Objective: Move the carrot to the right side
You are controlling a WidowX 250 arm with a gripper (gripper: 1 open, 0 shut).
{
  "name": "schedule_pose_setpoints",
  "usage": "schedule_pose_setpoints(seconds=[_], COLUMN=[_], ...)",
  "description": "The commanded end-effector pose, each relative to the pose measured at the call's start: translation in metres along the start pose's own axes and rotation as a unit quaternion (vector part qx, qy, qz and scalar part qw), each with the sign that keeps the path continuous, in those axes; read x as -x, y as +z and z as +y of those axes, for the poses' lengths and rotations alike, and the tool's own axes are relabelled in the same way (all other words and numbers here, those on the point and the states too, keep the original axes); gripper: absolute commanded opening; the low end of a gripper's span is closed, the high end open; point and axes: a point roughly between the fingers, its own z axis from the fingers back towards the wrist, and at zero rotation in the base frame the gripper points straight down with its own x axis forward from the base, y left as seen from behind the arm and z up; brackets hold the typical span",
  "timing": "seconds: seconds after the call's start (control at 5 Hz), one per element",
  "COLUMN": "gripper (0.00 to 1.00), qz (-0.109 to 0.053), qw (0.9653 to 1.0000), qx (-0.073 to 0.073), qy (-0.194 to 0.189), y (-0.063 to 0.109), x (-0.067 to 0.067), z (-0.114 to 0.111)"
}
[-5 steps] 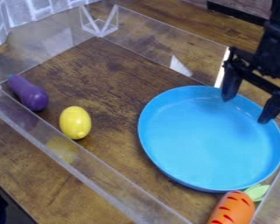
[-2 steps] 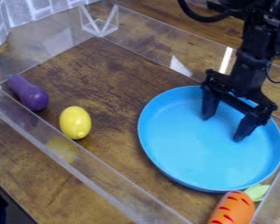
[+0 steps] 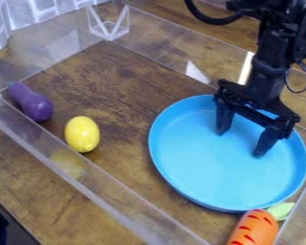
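Reference landmark: blue plate [image 3: 220, 172]. Carrot [image 3: 254, 230]: orange with darker grooves, lying just below the plate's lower right edge in the view, its light-green leafy top [image 3: 281, 210] pointing up and right, close beside the rim. Its lower end is cut off by the bottom of the view.

Gripper [image 3: 243, 135]: black, over the upper part of the plate, coming in from the upper right. Its two fingers point downward and stand apart with blue plate visible between them; state recorded as open, nothing held. Contact between fingertips and plate: cannot tell. A dark cable [image 3: 214, 17] arches above, at the top of the view.

Yellow lemon-shaped toy [image 3: 83, 134]: on the brown wooden surface [image 3: 111, 81], left of the plate, well apart from it. Purple eggplant toy [image 3: 31, 101]: farther left of the plate, beyond the yellow one, lying tilted.
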Motion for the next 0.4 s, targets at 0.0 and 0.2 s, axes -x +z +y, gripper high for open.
schedule_pose_setpoints(seconds=[0.0, 0.2], gripper=[1.00, 1.00], qz=[-0.026, -0.026], qw=[0.9997, 0.9994], qx=[0.005, 0.004], qy=[-0.003, -0.022], y=[0.0122, 0.0030], x=[0.0044, 0.0107], z=[0.0068, 0.0037])
